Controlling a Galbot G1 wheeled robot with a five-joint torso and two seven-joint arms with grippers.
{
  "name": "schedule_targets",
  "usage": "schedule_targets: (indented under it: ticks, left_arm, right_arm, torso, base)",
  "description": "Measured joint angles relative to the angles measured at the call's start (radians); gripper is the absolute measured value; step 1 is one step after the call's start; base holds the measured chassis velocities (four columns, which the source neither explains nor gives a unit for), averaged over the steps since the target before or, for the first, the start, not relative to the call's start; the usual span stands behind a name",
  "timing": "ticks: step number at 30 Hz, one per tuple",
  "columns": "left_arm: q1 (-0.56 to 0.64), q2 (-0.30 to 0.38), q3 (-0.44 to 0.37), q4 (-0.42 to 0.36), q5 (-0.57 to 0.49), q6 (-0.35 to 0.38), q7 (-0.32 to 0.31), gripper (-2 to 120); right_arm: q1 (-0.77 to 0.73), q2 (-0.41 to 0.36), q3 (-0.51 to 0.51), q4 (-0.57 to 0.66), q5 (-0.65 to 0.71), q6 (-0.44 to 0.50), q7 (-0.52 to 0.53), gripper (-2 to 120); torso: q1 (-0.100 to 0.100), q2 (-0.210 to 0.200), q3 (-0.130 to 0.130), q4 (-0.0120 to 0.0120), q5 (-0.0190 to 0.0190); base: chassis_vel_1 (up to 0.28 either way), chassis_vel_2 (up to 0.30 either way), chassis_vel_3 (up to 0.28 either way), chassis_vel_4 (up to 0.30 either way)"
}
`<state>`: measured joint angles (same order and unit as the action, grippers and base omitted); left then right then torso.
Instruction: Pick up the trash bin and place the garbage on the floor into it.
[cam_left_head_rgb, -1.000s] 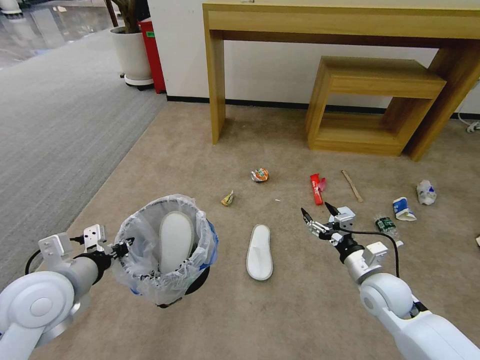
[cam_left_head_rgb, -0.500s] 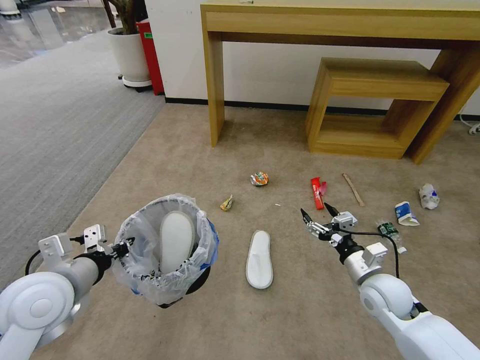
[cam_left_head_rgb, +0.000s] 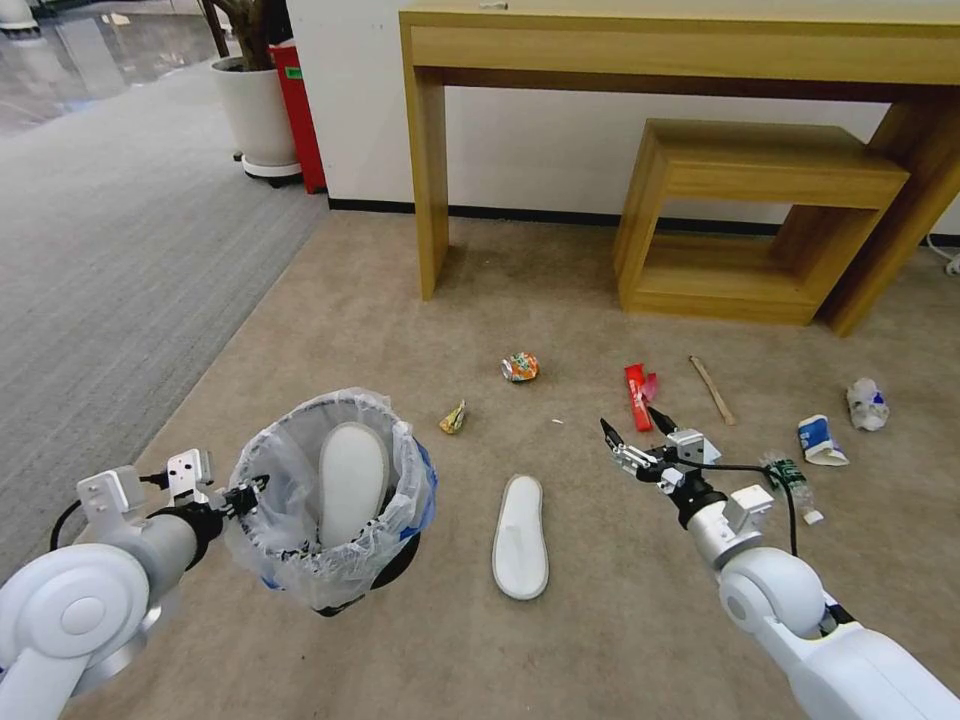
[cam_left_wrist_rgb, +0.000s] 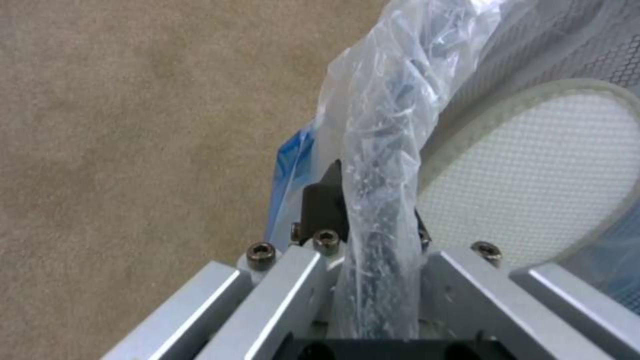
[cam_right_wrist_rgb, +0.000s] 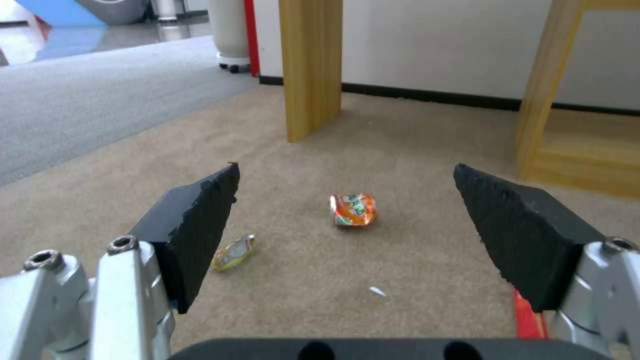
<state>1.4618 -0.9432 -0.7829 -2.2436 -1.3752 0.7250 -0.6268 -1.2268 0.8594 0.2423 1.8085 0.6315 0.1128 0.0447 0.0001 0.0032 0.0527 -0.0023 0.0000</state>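
Observation:
The trash bin (cam_left_head_rgb: 300, 560), black with a crinkly bag, hangs at the lower left with one white slipper (cam_left_head_rgb: 351, 480) standing inside. My left gripper (cam_left_head_rgb: 246, 494) is shut on the bin's bagged rim (cam_left_wrist_rgb: 380, 165), beside the slipper's (cam_left_wrist_rgb: 533, 170) sole. On the beige floor (cam_left_head_rgb: 600, 620) lie a second slipper (cam_left_head_rgb: 520, 536), a crushed can (cam_left_head_rgb: 519, 367), a yellow wrapper (cam_left_head_rgb: 453, 418), a red wrapper (cam_left_head_rgb: 637, 383), a stick (cam_left_head_rgb: 711, 389), a bottle (cam_left_head_rgb: 790, 474) and two crumpled cups (cam_left_head_rgb: 820, 440). My right gripper (cam_left_head_rgb: 635, 428) hovers open above the carpet, facing the can (cam_right_wrist_rgb: 353, 209).
A tall wooden desk (cam_left_head_rgb: 690, 50) and a low wooden shelf (cam_left_head_rgb: 760, 220) stand against the far wall. A white plant pot (cam_left_head_rgb: 255, 115) and a red box (cam_left_head_rgb: 300, 115) sit at the back left. Grey striped carpet (cam_left_head_rgb: 110, 260) runs along the left.
The whole view has shifted: the floor litter and furniture sit lower and nearer, so the camera has moved forward. Both arms hold the same pose, the bin still gripped.

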Motion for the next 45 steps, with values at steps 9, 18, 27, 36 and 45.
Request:
schedule_targets:
  ticks: [9,18,27,36,45]
  left_arm:
    - [0.001,-0.006,0.009,0.007,0.011,0.000,0.001,1]
    - [0.001,-0.013,0.014,0.014,0.019,-0.001,0.002,1]
    - [0.002,-0.021,0.016,0.023,0.029,-0.002,0.004,1]
    - [0.000,-0.034,0.026,0.033,0.042,-0.003,0.006,1]
    - [-0.001,-0.046,0.033,0.035,0.051,-0.004,0.008,1]
  right_arm:
    - [-0.047,-0.020,-0.003,0.058,0.062,-0.089,0.028,89]
    - [-0.075,-0.029,-0.033,0.151,0.167,-0.239,0.130,89]
    - [-0.082,-0.046,-0.127,0.209,0.244,-0.316,0.229,93]
    - [-0.088,-0.068,-0.244,0.197,0.258,-0.302,0.218,95]
    - [-0.092,-0.065,-0.332,0.161,0.218,-0.287,0.231,95]
  torso:
    - [0.000,0.000,0.000,-0.0001,-0.0001]
    - [0.000,0.000,0.000,0.0000,-0.0001]
    - [0.000,0.000,0.000,0.0000,0.0000]
    - [0.000,0.000,0.000,0.0000,-0.0001]
    - [0.000,0.000,0.000,0.0000,-0.0001]
  base:
    - [0.000,0.000,0.000,0.000]
    - [0.000,0.000,0.000,0.000]
    - [0.000,0.000,0.000,0.000]
    - [0.000,0.000,0.000,0.000]
    - [0.000,0.000,0.000,0.000]
